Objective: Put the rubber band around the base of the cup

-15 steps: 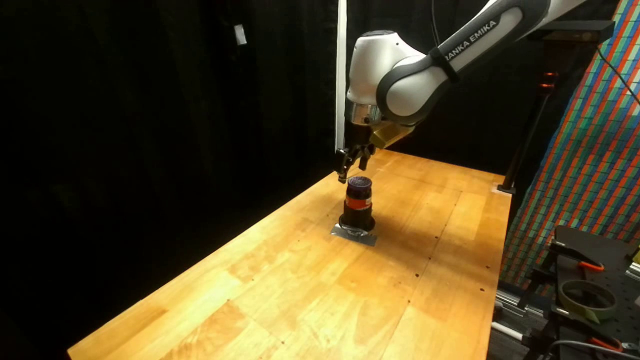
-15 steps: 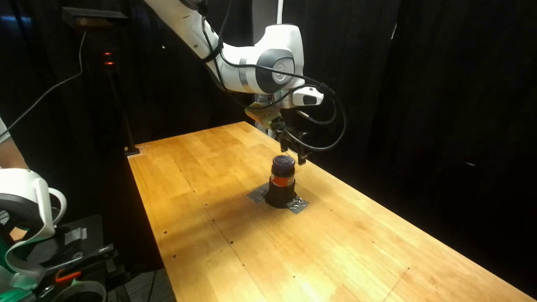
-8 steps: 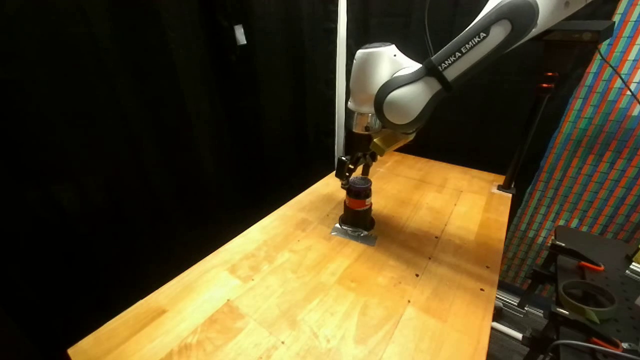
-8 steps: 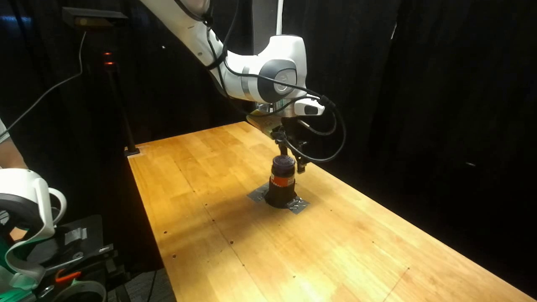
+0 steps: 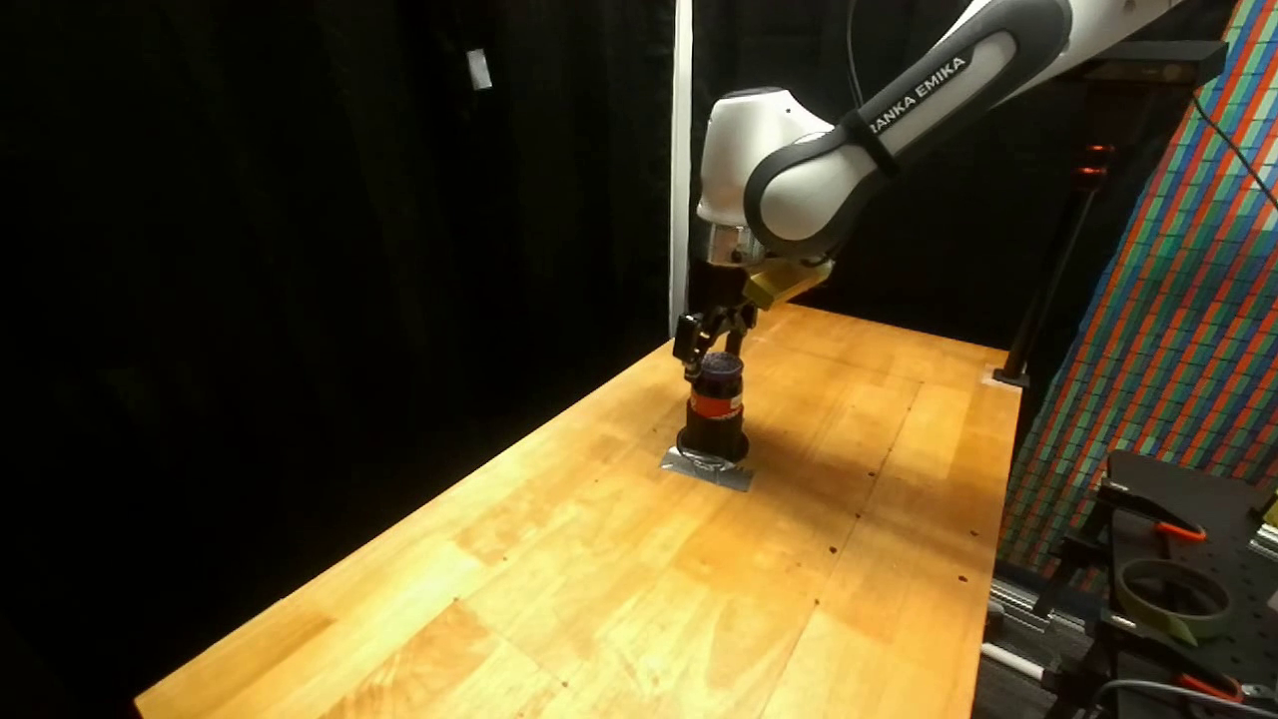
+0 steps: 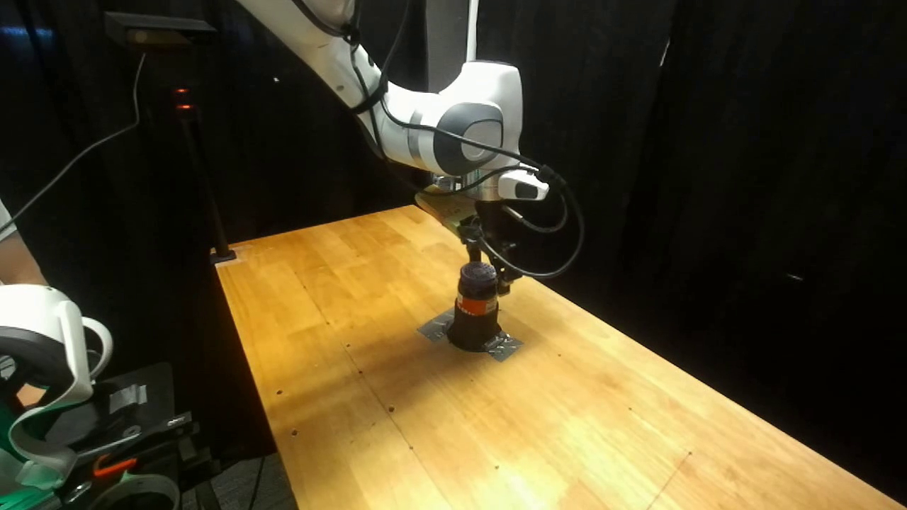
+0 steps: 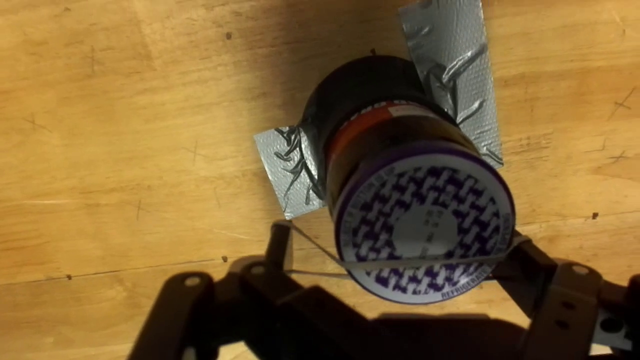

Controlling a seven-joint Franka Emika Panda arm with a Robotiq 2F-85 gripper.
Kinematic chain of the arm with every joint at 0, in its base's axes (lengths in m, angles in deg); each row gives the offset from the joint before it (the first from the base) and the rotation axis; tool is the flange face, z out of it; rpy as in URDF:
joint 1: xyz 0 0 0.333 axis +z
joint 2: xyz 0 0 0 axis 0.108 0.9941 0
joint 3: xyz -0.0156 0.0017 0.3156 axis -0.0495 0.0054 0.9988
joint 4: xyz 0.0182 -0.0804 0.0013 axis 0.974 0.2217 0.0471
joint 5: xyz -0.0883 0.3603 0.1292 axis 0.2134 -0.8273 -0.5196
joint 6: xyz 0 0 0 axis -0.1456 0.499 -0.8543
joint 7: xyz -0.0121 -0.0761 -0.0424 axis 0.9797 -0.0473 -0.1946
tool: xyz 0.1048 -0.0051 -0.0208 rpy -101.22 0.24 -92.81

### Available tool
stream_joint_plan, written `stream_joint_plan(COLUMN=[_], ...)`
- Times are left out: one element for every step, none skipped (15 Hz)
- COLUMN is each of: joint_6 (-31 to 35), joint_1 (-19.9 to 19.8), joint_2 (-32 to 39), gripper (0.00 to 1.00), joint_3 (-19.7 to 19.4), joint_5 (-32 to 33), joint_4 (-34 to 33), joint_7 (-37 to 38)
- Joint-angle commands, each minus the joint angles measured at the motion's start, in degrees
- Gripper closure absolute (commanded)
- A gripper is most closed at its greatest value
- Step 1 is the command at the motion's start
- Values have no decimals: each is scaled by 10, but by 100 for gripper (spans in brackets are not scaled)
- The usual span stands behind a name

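The cup is a dark upright jar with an orange-red stripe and a purple patterned lid, standing on the wooden table in both exterior views [image 5: 716, 406] [image 6: 477, 306] and in the wrist view [image 7: 425, 230]. My gripper [image 5: 713, 359] [image 6: 489, 275] [image 7: 400, 232] is open, its fingers spread either side of the lid's near part. A thin pale rubber band [image 7: 412, 262] is stretched between the two fingertips. One strand lies across the lid. The other strand disappears behind the lid's lower edge and shows again at the right. The band is too thin to make out in the exterior views.
Silver tape [image 7: 460, 65] fixes the cup's dark base to the wooden table [image 5: 599, 599]. A dark stand [image 5: 1010, 377] rises at the table's far corner. A side surface beyond the table edge holds a tape roll [image 5: 1173, 594]. A loose cable [image 6: 577, 234] loops beside the gripper.
My gripper has come down from above the cup to the level of its lid, mostly in the first half second, then shifted slightly closer to the cup. The cup has not moved.
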Motion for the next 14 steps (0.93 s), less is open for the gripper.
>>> stream_joint_plan(joint_6=[-99,-128,-152,-169,-183,-192,-197,-199,-196,-178,-165,-150,-135,-116], joint_1=[-18,-21,-23,-23,-24,-25,-24,-22,-20,-15,-11,-7,-4,-3], joint_2=[-27,-30,-32,-33,-33,-33,-32,-32,-32,-35,-39,-47,-53,-62], gripper=[0,0,0,0,0,0,0,0,0,0,25,26,34,42], joint_3=[16,18,18,16,14,14,12,12,9,6,3,2,1,1], joint_5=[-44,-54,-60,-64,-66,-67,-67,-66,-62,-55,-48,-42,-35,-31], joint_4=[8,10,9,8,7,8,8,12,15,25,34,47,57,72], joint_7=[-65,-79,-89,-92,-96,-98,-98,-96,-89,-83,-76,-75,-73,-73])
